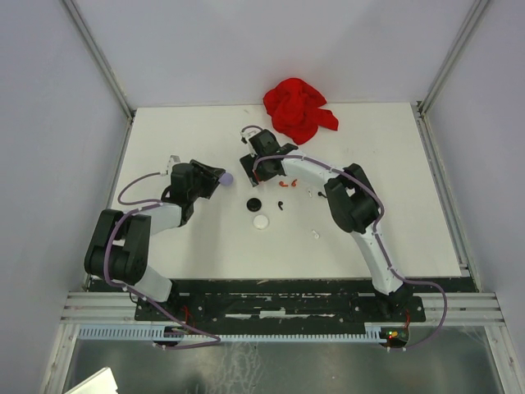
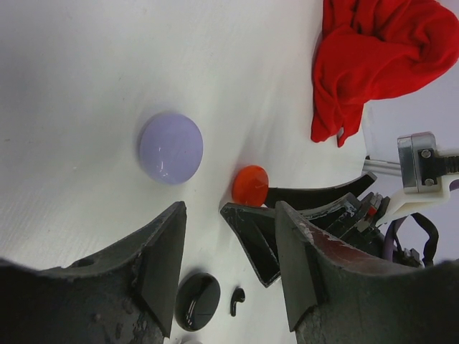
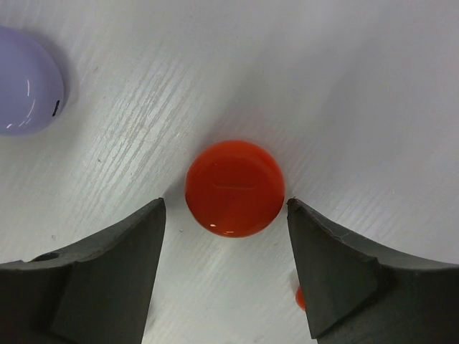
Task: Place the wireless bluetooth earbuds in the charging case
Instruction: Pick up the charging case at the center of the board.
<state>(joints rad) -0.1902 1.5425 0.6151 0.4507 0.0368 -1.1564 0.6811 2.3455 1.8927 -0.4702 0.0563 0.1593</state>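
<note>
**Q.** The right fingers (image 3: 143,236): what state, and around what?
**A.** Spread apart, gripping nothing. The red case (image 3: 234,188), a closed glossy disc, lies flat on the worktop (image 3: 344,86) between the tips, with a gap showing on either side. A red sliver peeks out just behind one finger, probably a red earbud (image 1: 293,181).

**Q.** And the left fingers (image 2: 161,244)?
**A.** Also parted and empty. Just beyond their tips rests the lilac case (image 2: 171,148), lid shut. It lies beside them, not between them.

**Q.** Farther out?
**A.** Seen through the gap of the left fingers: the black case (image 2: 198,301), with a black earbud (image 2: 237,301) near it. On the arm-base side of both pairs of fingers lies the white case (image 1: 261,221). Pale specks, likely white earbuds (image 1: 316,235), lie apart from it. Beyond the right fingers, at the far edge, sits a red cloth (image 2: 380,57).

**Q.** Progress?
**A.** Judged to be at the start. Every visible case appears shut and every visible bud lies loose. No lilac bud can be made out. Remaining: grasp and open a case, seat its matching buds, then repeat colour by colour.
</note>
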